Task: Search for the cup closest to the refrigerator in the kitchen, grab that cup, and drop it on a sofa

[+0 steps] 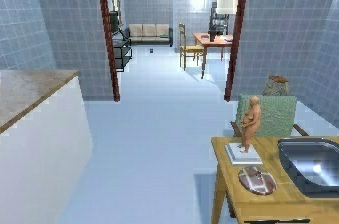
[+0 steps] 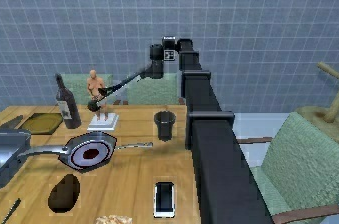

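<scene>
- Wooden table (image 2: pixel 127 185) carries everything near the claw (image 2: pixel 101 96), whose thin fingers end right at a small tan statue (image 2: pixel 96 85) on a white base.
- I cannot tell whether the claw is released, clenched or grasping anything, since the statue stands at or behind its tips.
- The dark cup (image 2: pixel 165 122) stands upright, mouth up, to the arm side view's right of the tips and lower in the picture, just beside the arm's dark bar (image 2: pixel 212 150).
- By my judgement the tips lie beyond the cup, so the next move calls for bringing them rightward and somewhat nearer in.
- A dark bottle (image 2: pixel 67 100) stands on the claw's far side from the cup, and nothing stands between claw and cup.
</scene>
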You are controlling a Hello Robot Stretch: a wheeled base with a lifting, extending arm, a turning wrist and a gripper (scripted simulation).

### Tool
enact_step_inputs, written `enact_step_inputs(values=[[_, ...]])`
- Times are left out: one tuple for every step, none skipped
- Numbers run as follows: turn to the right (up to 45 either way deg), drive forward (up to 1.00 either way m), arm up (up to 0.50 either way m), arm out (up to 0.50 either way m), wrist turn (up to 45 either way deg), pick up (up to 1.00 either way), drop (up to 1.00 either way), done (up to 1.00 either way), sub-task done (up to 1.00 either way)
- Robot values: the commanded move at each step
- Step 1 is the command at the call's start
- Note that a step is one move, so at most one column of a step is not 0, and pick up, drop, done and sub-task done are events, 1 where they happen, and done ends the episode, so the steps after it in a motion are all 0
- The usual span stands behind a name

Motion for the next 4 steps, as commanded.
enact_step_inputs(values=[[0.0,0.0,0.0,0.0,45.0,0.0,0.0,0.0,0.0],[0.0,0.0,0.0,0.0,42.0,0.0,0.0,0.0,0.0],[0.0,0.0,-0.22,0.0,0.0,0.0,0.0,0.0,0.0],[0.0,0.0,0.0,0.0,0.0,1.0,0.0,0.0,0.0]])
